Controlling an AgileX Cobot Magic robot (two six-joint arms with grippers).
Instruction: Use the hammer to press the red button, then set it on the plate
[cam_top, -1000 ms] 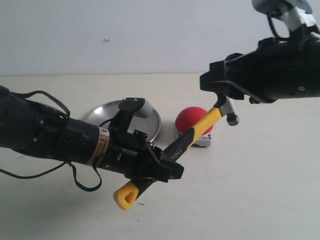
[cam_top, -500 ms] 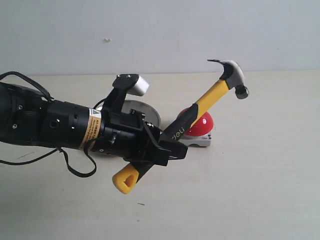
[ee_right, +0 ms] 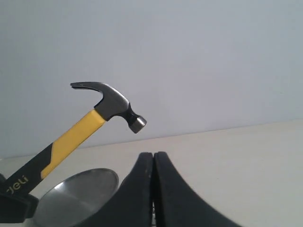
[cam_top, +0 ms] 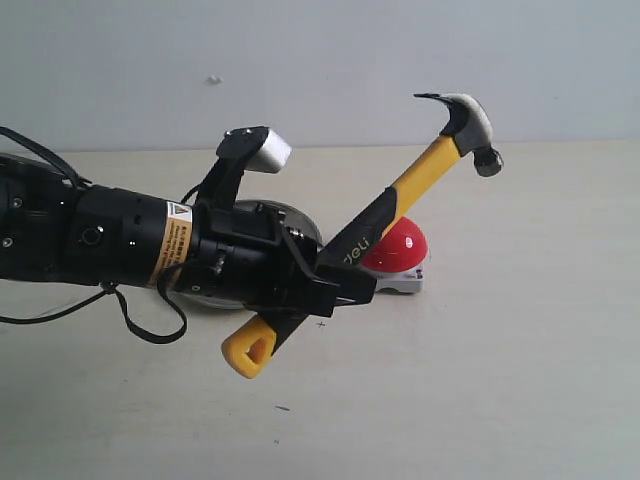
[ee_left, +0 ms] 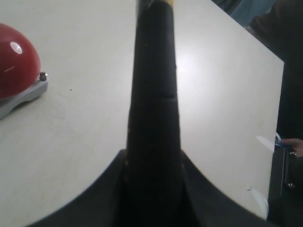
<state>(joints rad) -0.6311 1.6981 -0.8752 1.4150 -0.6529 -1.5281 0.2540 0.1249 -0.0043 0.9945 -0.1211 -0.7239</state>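
hammer (cam_top: 425, 178) clamped in left pincer (cam_top: 335, 285), plate (ee_right: 79, 190) behind

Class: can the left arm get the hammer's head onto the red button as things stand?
Probably yes: the left gripper clamps the hammer, its head raised close by the red button, nothing between.
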